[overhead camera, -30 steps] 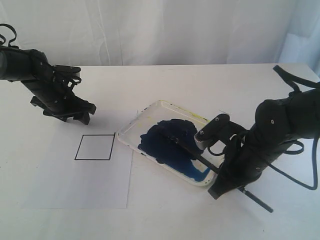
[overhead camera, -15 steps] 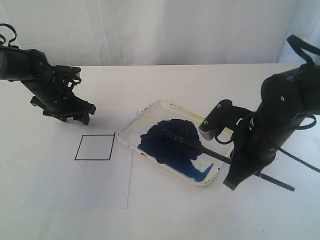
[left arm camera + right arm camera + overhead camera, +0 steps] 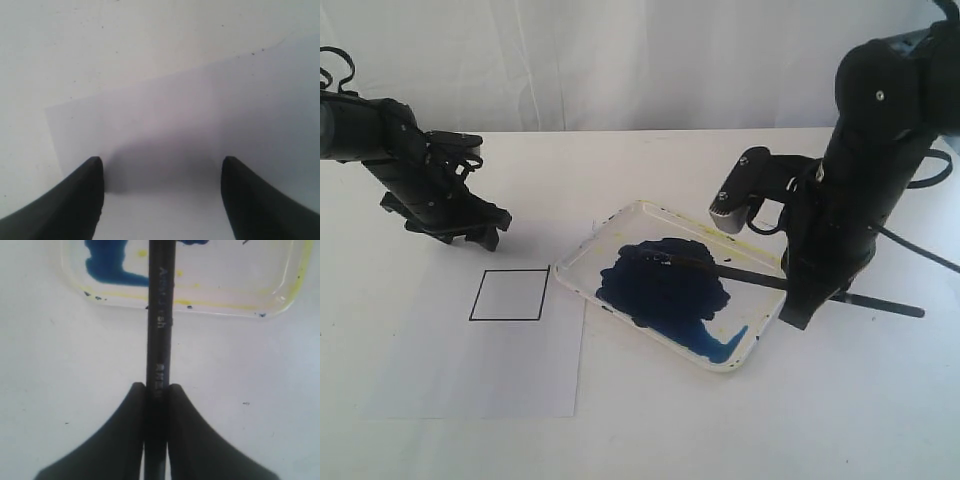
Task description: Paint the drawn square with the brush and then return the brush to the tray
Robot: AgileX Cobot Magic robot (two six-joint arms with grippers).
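Here we are at the white tabletop, and our right gripper has its two black fingers pressed together on the long thin black paintbrush. From the right wrist we see the handle pinched snugly between the fingers, pale lettering running along it. The brush lies at a low slant. Its dark tip sits in the big dark blue paint blotch, its shaft crosses the near rim, and its tail pokes out past the gripper on the far side.

That blotch fills much of the shallow white rectangular tray, which sits at an angle in the middle of the table with yellowish stains along its edge.

Over on the other side, our left gripper hangs with its fingers spread wide and nothing between them. The left wrist view shows only the white paper sheet and bare tabletop below.

On that sheet we have the small black-outlined square, blank white inside, just beside the tray's corner and close under the left gripper. No paint on it yet.
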